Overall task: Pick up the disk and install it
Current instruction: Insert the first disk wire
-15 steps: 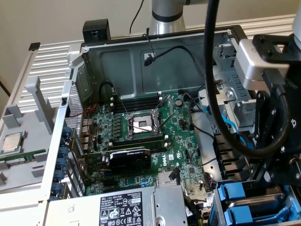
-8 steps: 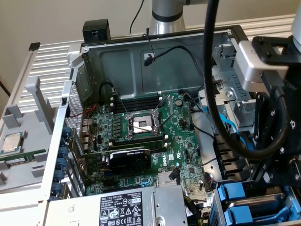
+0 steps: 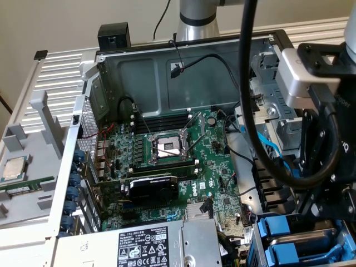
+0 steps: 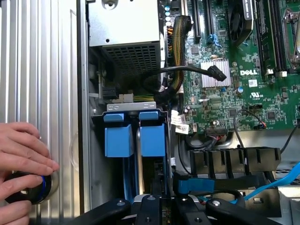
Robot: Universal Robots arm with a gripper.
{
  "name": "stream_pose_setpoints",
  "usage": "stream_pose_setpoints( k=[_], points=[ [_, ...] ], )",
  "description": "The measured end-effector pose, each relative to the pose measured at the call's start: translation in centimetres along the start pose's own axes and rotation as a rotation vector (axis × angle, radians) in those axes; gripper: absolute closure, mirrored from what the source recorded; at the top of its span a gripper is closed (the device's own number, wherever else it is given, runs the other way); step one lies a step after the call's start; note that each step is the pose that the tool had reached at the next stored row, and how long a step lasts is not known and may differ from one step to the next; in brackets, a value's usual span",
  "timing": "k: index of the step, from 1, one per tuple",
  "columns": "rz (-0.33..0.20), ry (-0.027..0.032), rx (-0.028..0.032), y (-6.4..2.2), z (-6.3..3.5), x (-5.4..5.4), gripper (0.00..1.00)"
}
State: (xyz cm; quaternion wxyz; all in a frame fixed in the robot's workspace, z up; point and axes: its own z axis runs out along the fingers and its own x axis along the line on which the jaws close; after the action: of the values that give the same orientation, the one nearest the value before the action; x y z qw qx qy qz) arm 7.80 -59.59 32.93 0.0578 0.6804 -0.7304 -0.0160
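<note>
Two blue-framed drive carriers sit side by side in the drive cage [image 4: 129,107] at the near right corner of an open Dell computer case [image 3: 183,72]. The disk [image 4: 153,136] is the carrier on the motherboard side of the pair; in the exterior view it is the farther of the two blue frames [image 3: 272,229]. Its blue front tab faces the power supply [image 4: 123,28], and its body runs back from there in a straight line to the gripper [image 4: 161,206]. The other carrier [image 4: 117,137] lies just beside it, parallel, on the side away from the motherboard [image 4: 243,70].

Seen from outside, the gripper [image 3: 317,222] hangs low over the right end of the cage, directly to the right of the disk and close above it, with a thick black cable [image 3: 250,111] looping down to it across the case. The disk's rear end reaches in beneath the gripper, so the two are at least very near; whether they touch, and whether the gripper is closed on the disk or stands apart from it, cannot be told.

Beyond the case wall, a person's hand [image 4: 23,159] rests on a black knob with a blue ring [image 4: 29,193] on the ribbed metal table [image 4: 42,61]. A CPU chip [image 3: 15,168] lies on a grey tray [image 3: 33,144] at far left, well apart from the gripper.
</note>
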Motion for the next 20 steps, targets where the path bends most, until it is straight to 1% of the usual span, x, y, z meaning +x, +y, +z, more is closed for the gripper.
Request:
stream_pose_setpoints(
  k=[3,4,5,6,13,16,18,20],
  points=[
    [0.0,-0.0004,0.0004,0.01,-0.01,0.0,0.82],
    [0.0,0.0003,0.0003,0.02,-0.09,0.0,0.82],
    [0.0,0.0019,0.0003,0.03,-0.2,0.0,0.75],
    [0.0,0.0029,0.0003,0.05,-0.32,0.0,0.75],
    [0.003,0.015,0.0011,0.17,-1.5,0.0,0.75],
    [0.004,0.0214,0.0016,0.26,-2.37,0.0,0.75],
    [0.004,0.0234,0.0017,0.35,-3.22,0.1,0.75],
    [0.005,0.0268,0.002,0.43,-4.07,0.1,0.75]
  ],
)
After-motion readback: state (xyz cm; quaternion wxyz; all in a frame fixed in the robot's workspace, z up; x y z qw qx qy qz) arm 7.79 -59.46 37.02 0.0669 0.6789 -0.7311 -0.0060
